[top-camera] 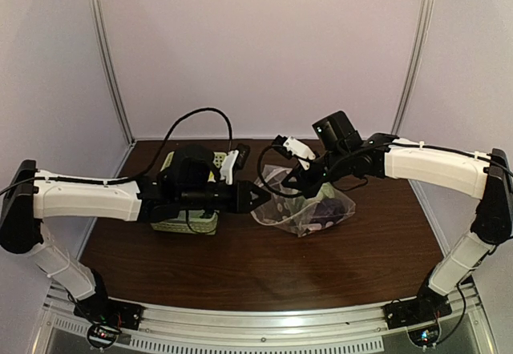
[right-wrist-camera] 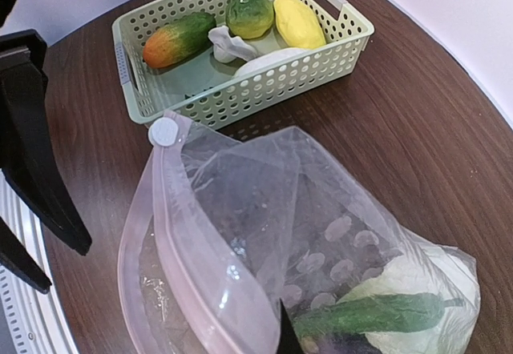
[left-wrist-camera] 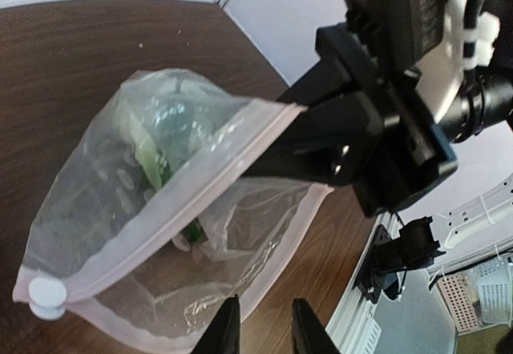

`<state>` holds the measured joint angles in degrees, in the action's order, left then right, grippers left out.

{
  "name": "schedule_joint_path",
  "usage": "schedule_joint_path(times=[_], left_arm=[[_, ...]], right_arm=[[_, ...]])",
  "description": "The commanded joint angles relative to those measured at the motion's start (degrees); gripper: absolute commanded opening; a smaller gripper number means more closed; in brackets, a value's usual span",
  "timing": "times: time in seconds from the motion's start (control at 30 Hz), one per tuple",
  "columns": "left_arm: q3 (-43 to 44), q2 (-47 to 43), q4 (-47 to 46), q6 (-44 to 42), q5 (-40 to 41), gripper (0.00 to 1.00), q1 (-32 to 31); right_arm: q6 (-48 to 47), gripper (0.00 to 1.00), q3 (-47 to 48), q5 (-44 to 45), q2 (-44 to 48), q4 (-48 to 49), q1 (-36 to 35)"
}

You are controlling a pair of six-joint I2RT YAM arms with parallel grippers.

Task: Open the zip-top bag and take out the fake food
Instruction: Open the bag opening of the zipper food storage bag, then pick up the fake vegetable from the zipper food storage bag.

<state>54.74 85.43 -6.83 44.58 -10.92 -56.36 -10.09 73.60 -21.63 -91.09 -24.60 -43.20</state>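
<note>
Presently, right claw [top-camera: 298,186] pinches one zip-top bag [right-wrist-camera: 264,210]; left claw [left-wrist-camera: 260,330], just beside, slightly parted, empty. One basket [right-wrist-camera: 240,90], brown counter [right-wrist-camera: 417,114], white walls [top-camera: 264,50].

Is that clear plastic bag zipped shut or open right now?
Open. On the bag, the two pink zip strips gape apart, with the slider at one end.

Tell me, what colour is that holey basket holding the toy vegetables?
The basket is pale green, with a lattice of small holes. It shows clearest in the right wrist view.
</note>
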Motion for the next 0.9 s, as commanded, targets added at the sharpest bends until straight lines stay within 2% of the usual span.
schedule_joint_path(times=[0.0, 0.1, 0.23, 0.4, 0.57, 0.63, 0.77, 0.87], left_arm=[[0.1, 4.3, -12.4, -1.5, 1.3, 0.22, 0.1], [3.7, 8.2, -10.7, -0.6, 3.4, 0.2, 0.2], [4.6, 11.7, -13.1, -0.2, 6.4, 0.18, 0.2], [6.6, 17.3, -14.0, -1.2, 15.1, 0.19, 0.4], [9.2, 24.7, -20.6, -4.6, 11.1, 0.16, 1.0], [10.5, 27.9, -23.3, -6.7, 7.3, 0.16, 1.1], [14.8, 33.9, -22.6, -8.1, 1.7, 0.22, 1.3], [16.9, 37.2, -22.8, -7.7, 0.8, 0.3, 1.3]], right_arm=[[1.2, 0.0, 1.3, -0.6, 0.0, -0.4, 0.1], [2.4, 0.0, 2.4, -1.2, 0.0, -1.2, 0.1], [4.1, 0.0, 4.3, -2.0, -0.2, -2.9, 0.0], [4.8, 0.0, 7.0, -5.4, -2.3, -7.2, 0.0], [5.4, 0.0, 7.0, -7.7, -2.1, -7.7, 0.0], [5.4, 0.0, 7.1, -7.6, -2.3, -7.7, 0.1], [5.6, 0.0, 7.1, -8.0, -3.0, -7.6, 0.0], [5.6, 0.0, 7.1, -8.8, -3.5, -7.3, 0.1]])
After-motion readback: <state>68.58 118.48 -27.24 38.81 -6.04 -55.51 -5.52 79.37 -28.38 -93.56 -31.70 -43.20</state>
